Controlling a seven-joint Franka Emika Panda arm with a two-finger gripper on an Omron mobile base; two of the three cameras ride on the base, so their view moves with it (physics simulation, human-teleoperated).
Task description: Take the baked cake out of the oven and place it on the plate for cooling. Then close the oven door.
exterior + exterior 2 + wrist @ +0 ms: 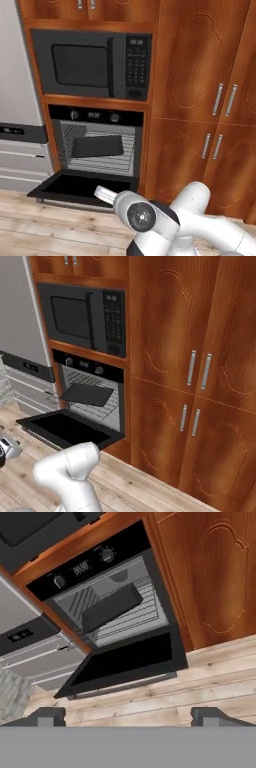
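Observation:
The black oven (95, 115) (88, 366) (80, 567) stands open. Its oven door (75, 186) (65, 429) (131, 659) hangs down flat, just above the floor. A dark flat tray (97, 146) (88, 394) (111, 607) lies on the wire rack inside. The cake is hidden; I cannot make one out on the tray. The plate is out of view. My gripper (129, 716) is open, its fingertips wide apart with nothing between them. It hangs well back from the door's front edge, over the wooden floor, and looks into the oven.
A dark grey microwave (92, 65) (82, 315) sits above the oven. A steel fridge (17, 100) stands to the left. Tall wooden cabinets (200, 100) (195, 371) fill the wall on the right. The lowered door juts out over the plank floor (210, 682).

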